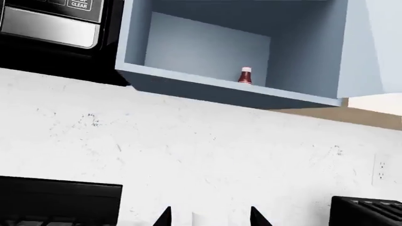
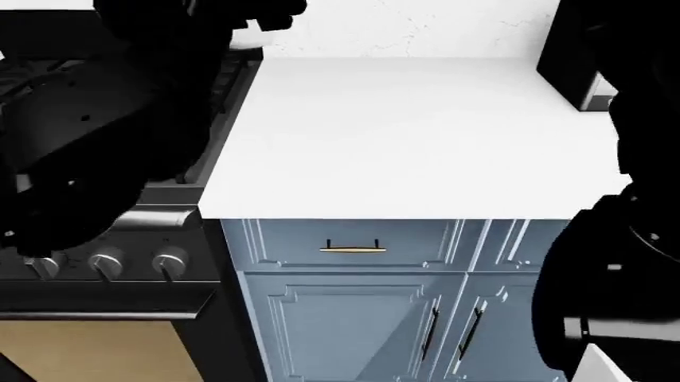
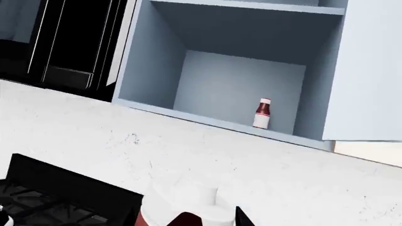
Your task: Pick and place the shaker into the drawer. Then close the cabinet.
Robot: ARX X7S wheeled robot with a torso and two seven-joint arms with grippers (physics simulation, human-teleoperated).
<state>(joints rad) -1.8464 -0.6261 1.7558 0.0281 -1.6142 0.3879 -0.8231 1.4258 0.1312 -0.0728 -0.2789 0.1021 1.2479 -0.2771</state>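
A white, round-topped shaker [image 3: 185,197] with dark red on it sits very close in the right wrist view. It fills the space between the spread fingertips of my right gripper [image 3: 188,217], which is open; I cannot tell whether they touch it. My left gripper [image 1: 211,217] is open toward the white wall, with a pale shape I cannot identify low between its fingers. In the head view the blue-grey cabinet [image 2: 340,334] stands under the counter, and its drawer [image 2: 287,243] with a brass handle is pushed in flush. Both arms show there only as black bulk, and the shaker is hidden.
A white counter [image 2: 425,135] runs beside the black range [image 2: 127,263] with knobs at the left. A black appliance [image 2: 579,64] stands at the counter's back right. An open upper cupboard [image 3: 157,70] holds a red bottle [image 3: 262,114]. A microwave [image 1: 50,23] hangs beside it.
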